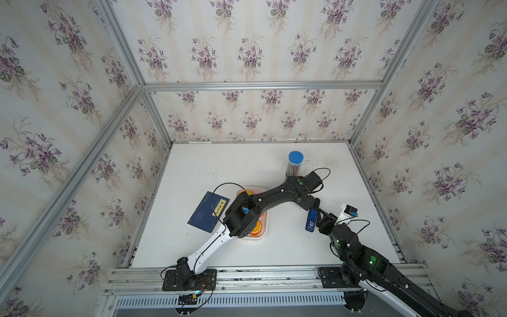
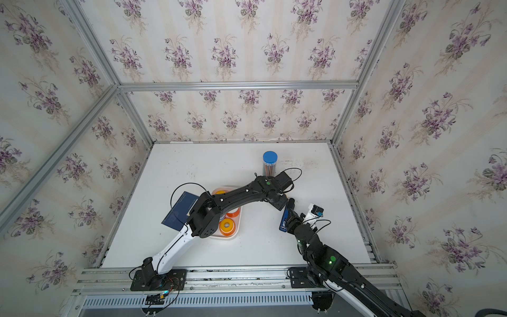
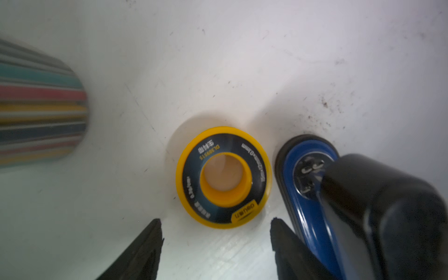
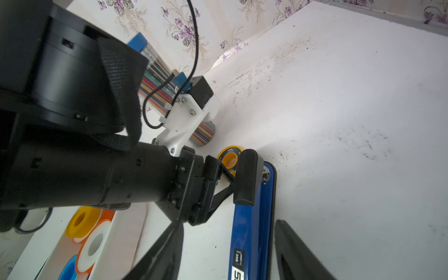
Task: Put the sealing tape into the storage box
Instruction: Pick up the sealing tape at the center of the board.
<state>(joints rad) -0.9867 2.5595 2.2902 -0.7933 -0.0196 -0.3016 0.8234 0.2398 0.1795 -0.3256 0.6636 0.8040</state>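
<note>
Left wrist view: left gripper (image 3: 215,219) jaws wide, tips just short of black-yellow tape roll (image 3: 223,177) flat on surface (image 3: 242,60), just beside blue stapler bar (image 3: 300,206), outside storage box (image 2: 225,237) at its 3 o'clock; right gripper (image 4: 228,221) jaws apart above that bar, not around it.

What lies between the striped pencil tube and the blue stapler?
A black-and-yellow tape roll, lying flat on the table, close beside the stapler. The left wrist view shows it.
</note>
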